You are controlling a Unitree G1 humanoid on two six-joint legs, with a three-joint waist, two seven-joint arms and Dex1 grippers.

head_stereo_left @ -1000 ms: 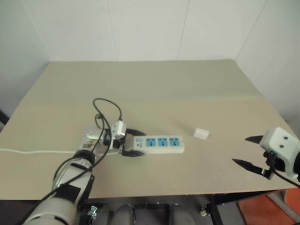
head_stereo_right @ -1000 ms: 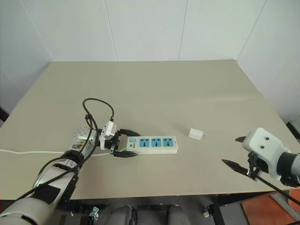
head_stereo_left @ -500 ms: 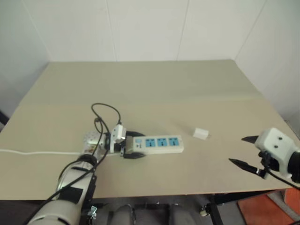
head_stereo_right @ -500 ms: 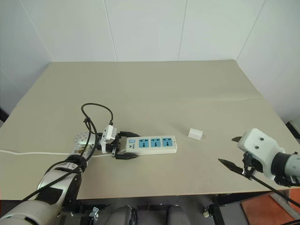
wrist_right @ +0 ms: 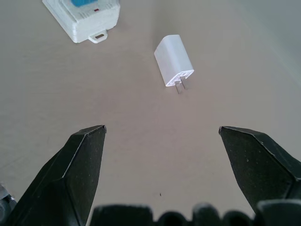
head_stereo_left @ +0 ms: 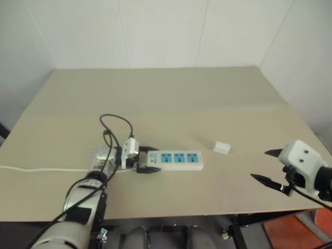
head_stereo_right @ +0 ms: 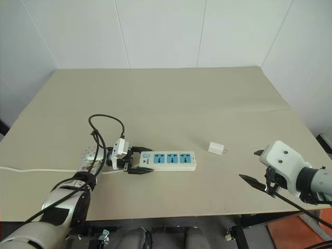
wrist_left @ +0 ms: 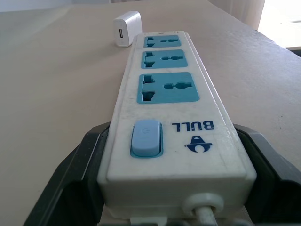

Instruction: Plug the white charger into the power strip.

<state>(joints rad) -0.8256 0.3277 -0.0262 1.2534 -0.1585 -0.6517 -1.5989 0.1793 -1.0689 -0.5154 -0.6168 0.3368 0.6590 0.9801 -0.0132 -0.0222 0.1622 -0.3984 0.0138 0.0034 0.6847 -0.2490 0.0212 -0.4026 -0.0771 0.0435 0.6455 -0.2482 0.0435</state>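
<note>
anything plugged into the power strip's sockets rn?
No. All three blue sockets of the power strip sit empty. The white charger lies on the table, prongs bare. The left gripper clamps the strip's switch end.

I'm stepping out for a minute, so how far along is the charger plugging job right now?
Done: the left gripper is shut on the switch end of the power strip, steadying it on the table. In hand: the right gripper hangs open, apart from the white charger. Left: grasp the charger, which lies loose with its prongs bare, and push it into one of the three empty blue sockets.
</note>
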